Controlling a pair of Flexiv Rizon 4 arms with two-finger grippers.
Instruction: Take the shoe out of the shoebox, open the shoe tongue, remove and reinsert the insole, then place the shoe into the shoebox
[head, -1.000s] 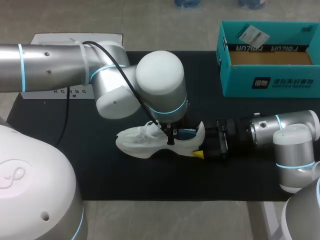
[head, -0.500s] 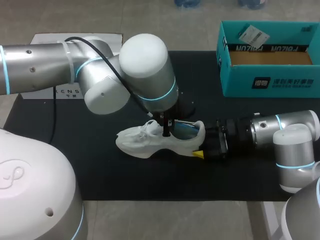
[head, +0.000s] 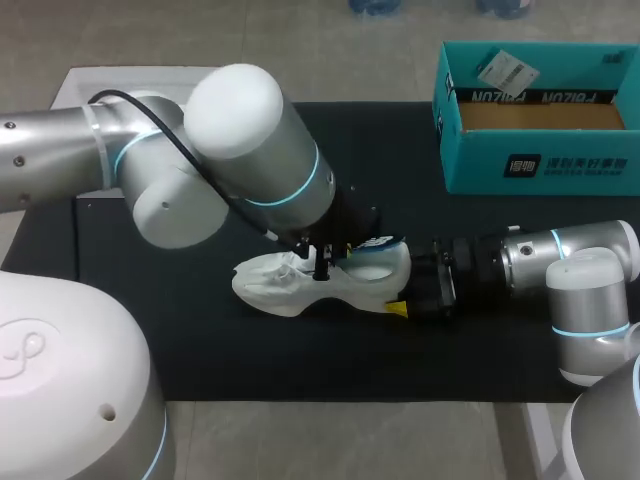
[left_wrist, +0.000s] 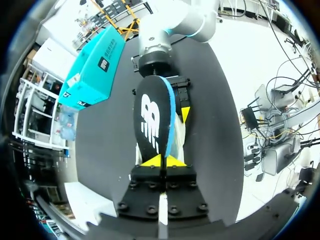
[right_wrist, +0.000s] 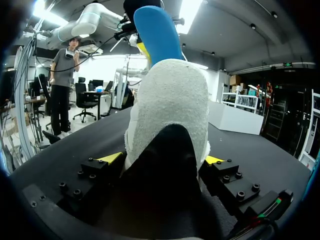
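A white shoe (head: 280, 285) stands upright on the black mat (head: 200, 350), toe pointing left. My right gripper (head: 400, 295) clamps its heel from both sides; in the right wrist view the heel (right_wrist: 172, 100) fills the gap between the yellow tips (right_wrist: 111, 157). Above the shoe's opening, my left gripper (head: 322, 265) is shut on the insole (head: 375, 243). That insole (left_wrist: 152, 120) is black with a blue edge and stands out of the shoe ahead of the left gripper (left_wrist: 163, 161). The blue insole (right_wrist: 157, 32) rises above the heel. The teal shoebox (head: 540, 120) stands open at the back right.
A white lid (head: 75, 85) lies at the back left, partly under my left arm. A paper tag (head: 505, 70) rests inside the shoebox. The left arm's large elbow (head: 240, 140) hangs over the mat's middle. In the left wrist view the shoebox (left_wrist: 92, 70) is to the left of the right arm.
My left arm has swung leftward and tilted, drawing the insole further out of the shoe. The right arm and the shoe have stayed in place.
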